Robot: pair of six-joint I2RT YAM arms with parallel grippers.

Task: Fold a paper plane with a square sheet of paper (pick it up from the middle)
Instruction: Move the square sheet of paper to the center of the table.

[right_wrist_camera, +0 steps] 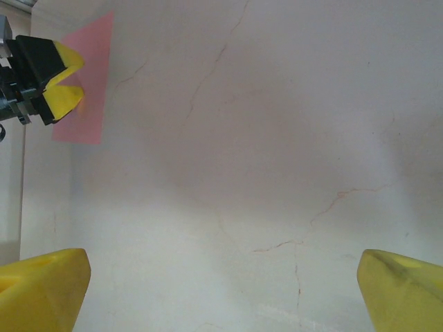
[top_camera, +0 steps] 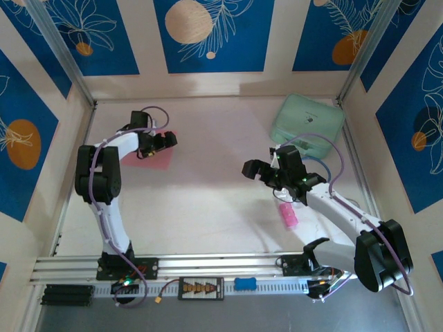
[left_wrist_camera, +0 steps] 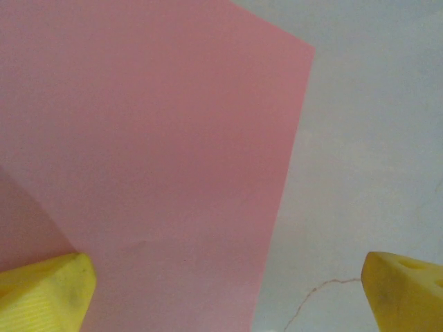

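The square sheet of paper (top_camera: 154, 159), salmon pink, lies flat on the table at the back left. My left gripper (top_camera: 167, 140) hovers over its right part, open, with nothing between its fingers. In the left wrist view the sheet (left_wrist_camera: 152, 138) spreads across the left side and its right edge runs between my yellow fingertips (left_wrist_camera: 62, 283); the left gripper (left_wrist_camera: 228, 280) straddles that edge. My right gripper (top_camera: 252, 169) is open over bare table at mid right, pointing left. From the right wrist view the right gripper (right_wrist_camera: 223, 277) holds nothing, and the sheet (right_wrist_camera: 93, 83) lies far off under the left gripper (right_wrist_camera: 67, 79).
A mint-green rounded case (top_camera: 306, 121) sits at the back right near the wall. A small bright-pink stick-shaped object (top_camera: 288, 216) lies beside the right arm's forearm. The table (top_camera: 208, 200) has fine hairline cracks. Patterned walls close in three sides.
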